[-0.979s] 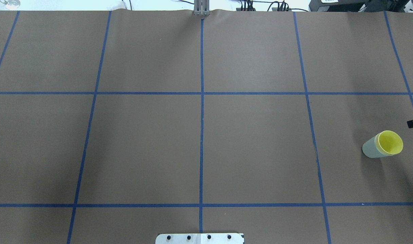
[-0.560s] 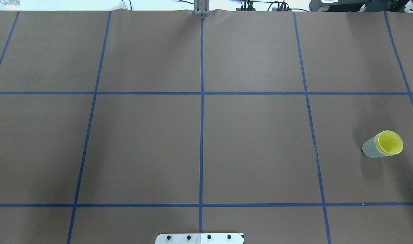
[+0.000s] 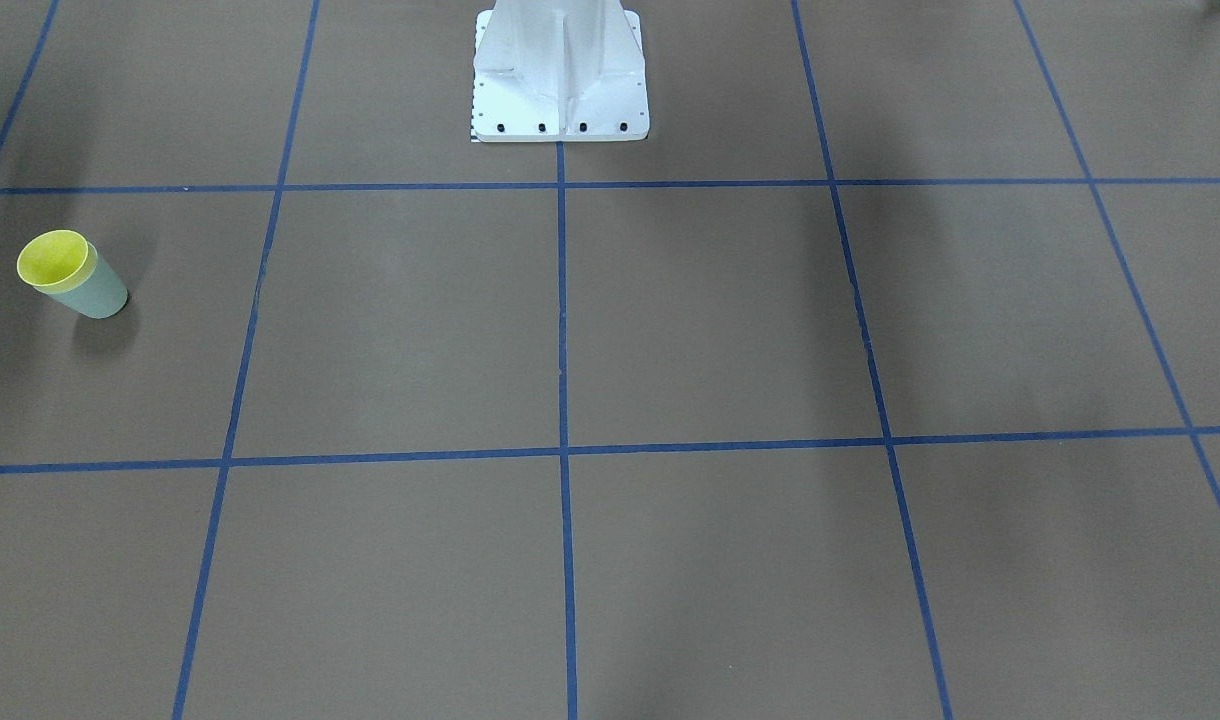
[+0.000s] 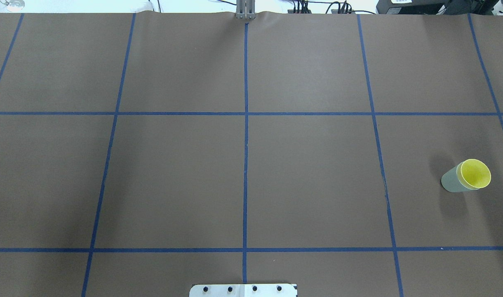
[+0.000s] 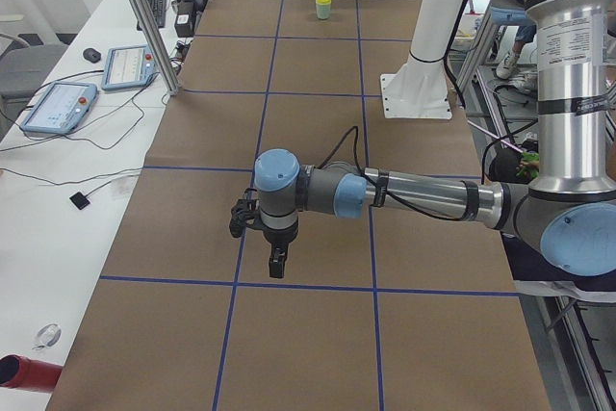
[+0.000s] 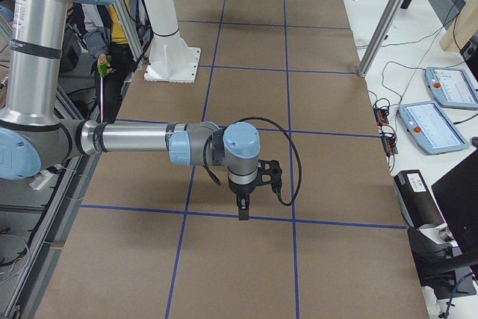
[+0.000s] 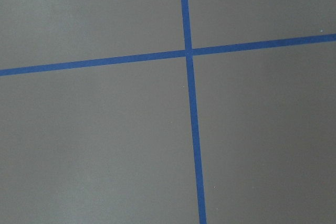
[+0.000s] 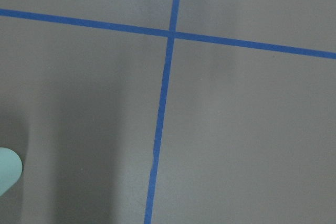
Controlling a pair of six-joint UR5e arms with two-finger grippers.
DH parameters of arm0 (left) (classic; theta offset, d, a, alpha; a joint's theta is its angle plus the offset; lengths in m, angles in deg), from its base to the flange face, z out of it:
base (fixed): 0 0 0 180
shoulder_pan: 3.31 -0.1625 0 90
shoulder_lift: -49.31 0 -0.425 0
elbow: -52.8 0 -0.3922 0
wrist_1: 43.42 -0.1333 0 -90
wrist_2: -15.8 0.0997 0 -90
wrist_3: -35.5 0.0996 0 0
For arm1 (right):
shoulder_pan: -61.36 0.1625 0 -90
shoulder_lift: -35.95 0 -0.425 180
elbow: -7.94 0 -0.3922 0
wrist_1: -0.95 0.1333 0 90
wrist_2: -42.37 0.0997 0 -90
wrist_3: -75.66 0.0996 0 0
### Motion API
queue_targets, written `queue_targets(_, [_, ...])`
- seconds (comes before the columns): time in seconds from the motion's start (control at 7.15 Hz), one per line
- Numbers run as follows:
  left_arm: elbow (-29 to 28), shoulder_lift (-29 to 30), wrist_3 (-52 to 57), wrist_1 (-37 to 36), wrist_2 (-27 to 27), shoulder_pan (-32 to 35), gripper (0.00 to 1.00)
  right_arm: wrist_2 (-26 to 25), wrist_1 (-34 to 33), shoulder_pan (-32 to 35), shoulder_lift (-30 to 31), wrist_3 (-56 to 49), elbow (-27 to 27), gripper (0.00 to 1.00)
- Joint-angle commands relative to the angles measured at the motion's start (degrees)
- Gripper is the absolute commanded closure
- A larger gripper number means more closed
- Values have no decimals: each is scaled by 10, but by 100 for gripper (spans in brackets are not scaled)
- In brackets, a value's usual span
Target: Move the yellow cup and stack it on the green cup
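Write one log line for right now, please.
yellow cup nested in green cup | standing upright | left gripper, right gripper both away from cups

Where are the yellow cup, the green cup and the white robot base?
yellow cup (image 4: 475, 173): overhead exterior view, on its inner wall, inside the rim.
green cup (image 4: 451, 181): overhead exterior view, on its outer side wall.
white robot base (image 3: 560, 70): exterior front-facing view, on its upright middle part.

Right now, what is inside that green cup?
The yellow cup sits nested in the green cup. Only its rim and inner wall show; the green cup covers its outer wall and base.
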Motion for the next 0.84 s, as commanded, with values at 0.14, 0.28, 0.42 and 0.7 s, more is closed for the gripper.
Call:
queue_targets(0.14, [1, 9, 10, -48, -37, 19, 0, 1, 2, 2, 4, -1, -7, 0])
queue_targets(0.28, [-2, 7, 77, -56, -36, 36, 0, 1, 2, 2, 4, -2, -6, 0])
queue_targets(0.42, [2, -3, 91, -59, -32, 59, 0, 1, 2, 2, 4, -2, -7, 0])
queue_targets(0.7, [-1, -8, 92, -54, -33, 60, 0, 1, 3, 2, 5, -2, -6, 0])
